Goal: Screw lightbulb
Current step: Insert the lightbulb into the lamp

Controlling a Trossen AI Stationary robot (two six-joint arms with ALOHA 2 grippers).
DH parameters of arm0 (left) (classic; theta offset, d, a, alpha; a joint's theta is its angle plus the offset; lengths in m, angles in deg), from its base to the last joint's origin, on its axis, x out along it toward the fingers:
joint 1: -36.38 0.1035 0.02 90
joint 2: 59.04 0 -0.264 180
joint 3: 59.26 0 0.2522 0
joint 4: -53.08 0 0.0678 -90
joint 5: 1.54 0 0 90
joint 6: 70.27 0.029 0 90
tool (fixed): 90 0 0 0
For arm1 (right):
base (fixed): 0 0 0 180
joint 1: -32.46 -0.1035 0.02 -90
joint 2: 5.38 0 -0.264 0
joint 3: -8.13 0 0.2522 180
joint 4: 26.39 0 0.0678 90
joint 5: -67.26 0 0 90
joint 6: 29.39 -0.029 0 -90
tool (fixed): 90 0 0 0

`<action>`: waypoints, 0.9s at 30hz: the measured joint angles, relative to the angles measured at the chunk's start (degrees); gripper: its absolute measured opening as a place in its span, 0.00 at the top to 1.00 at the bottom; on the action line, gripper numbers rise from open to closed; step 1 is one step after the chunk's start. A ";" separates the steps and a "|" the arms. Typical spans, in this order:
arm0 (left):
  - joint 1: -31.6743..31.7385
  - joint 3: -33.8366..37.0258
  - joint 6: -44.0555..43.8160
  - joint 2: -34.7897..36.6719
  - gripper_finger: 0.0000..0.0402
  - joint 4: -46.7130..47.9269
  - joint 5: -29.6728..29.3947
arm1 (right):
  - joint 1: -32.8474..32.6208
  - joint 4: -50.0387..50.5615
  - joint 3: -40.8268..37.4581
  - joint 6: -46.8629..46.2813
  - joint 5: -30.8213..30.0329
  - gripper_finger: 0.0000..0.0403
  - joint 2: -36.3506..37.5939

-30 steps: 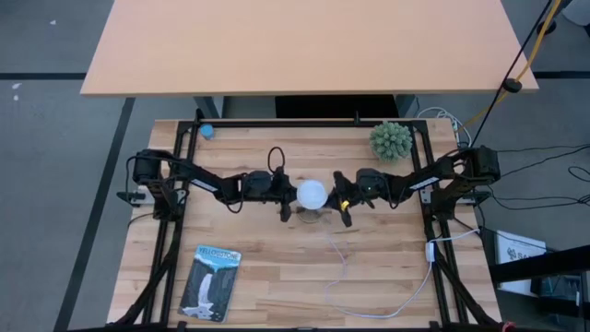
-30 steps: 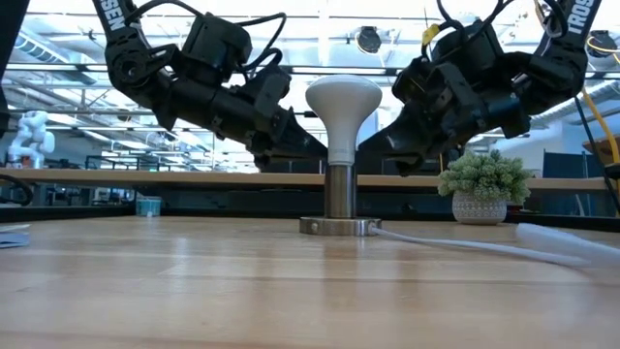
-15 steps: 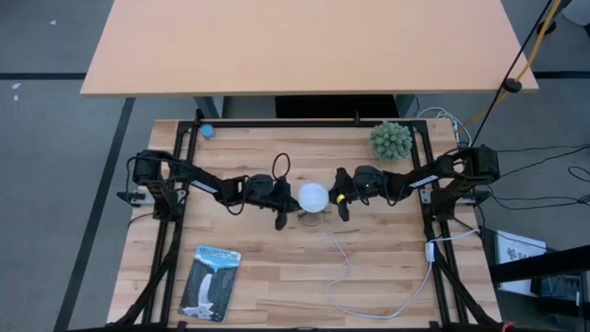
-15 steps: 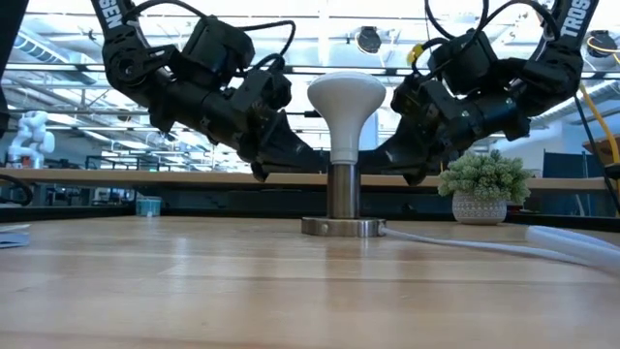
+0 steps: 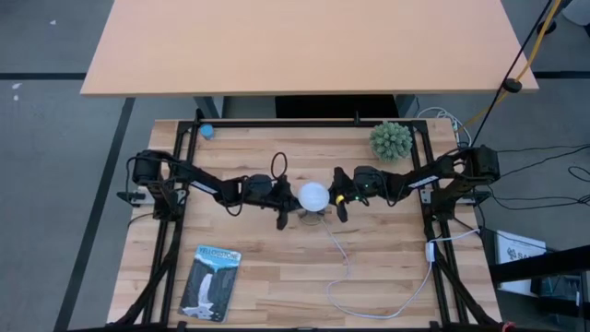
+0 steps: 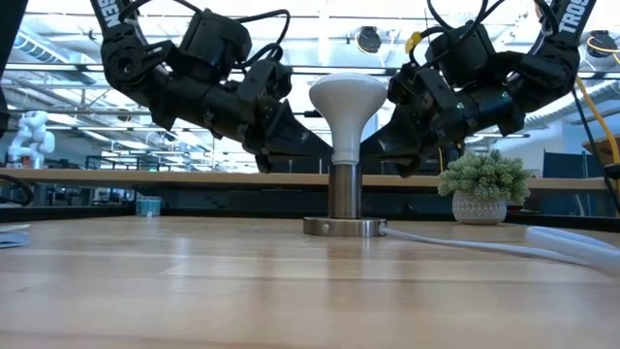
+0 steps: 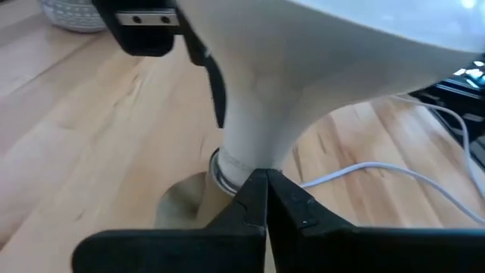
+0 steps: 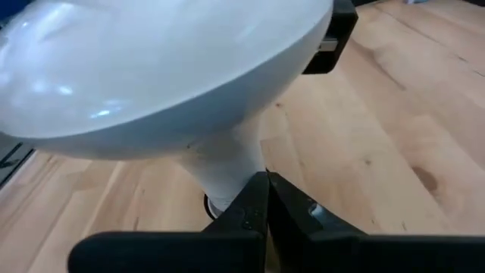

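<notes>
The white lightbulb point(image 5: 313, 195) stands upright, its narrow end in the grey socket point(image 6: 345, 227) at the table's middle. It also shows in the low view point(image 6: 347, 102). My left gripper point(image 6: 325, 153) comes slanting down from the table's left. Its fingers are shut, with the tips at the bulb's neck under the globe. My right gripper point(image 6: 368, 153) mirrors it from the table's right, also shut, with its tips at the neck. Each wrist view shows that gripper's shut fingers, the left point(image 7: 265, 182) and the right point(image 8: 267, 182), just before the neck. My left gripper has its shut fingertips at the lower end of the bulb's neck point(image 7: 254, 144), slanting down from the table's left. I cannot tell whether they touch it. My right gripper has its shut fingertips at the same part of the neck point(image 8: 227, 178), slanting down from the table's right. I cannot tell whether they touch it.
The socket's white cord point(image 5: 346, 267) runs toward the near right. A potted plant point(image 5: 391, 140) stands at the far right, a flat blue card point(image 5: 212, 281) lies near left, and a small blue thing point(image 5: 206, 131) sits far left. A second table point(image 5: 295, 46) stands beyond.
Both grippers have stayed at the bulb's neck, dipped a little and come back up, and their wrists have turned somewhat. The bulb stands upright in the socket as before.
</notes>
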 joint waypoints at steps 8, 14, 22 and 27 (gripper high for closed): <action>1.87 0.02 -0.02 -0.02 1.00 -0.21 -3.29 | -0.20 0.02 0.04 -2.24 7.81 1.00 0.00; 2.19 0.02 -0.33 -0.02 1.00 0.30 -5.80 | -0.09 0.38 0.04 -2.27 9.68 1.00 0.00; 1.58 0.00 -1.63 -0.04 1.00 10.03 -6.01 | 0.34 7.83 0.04 -1.88 9.50 1.00 0.00; 1.21 1.51 -1.89 -0.04 1.00 9.56 -6.25 | 1.59 11.25 0.04 -2.51 9.23 1.00 0.09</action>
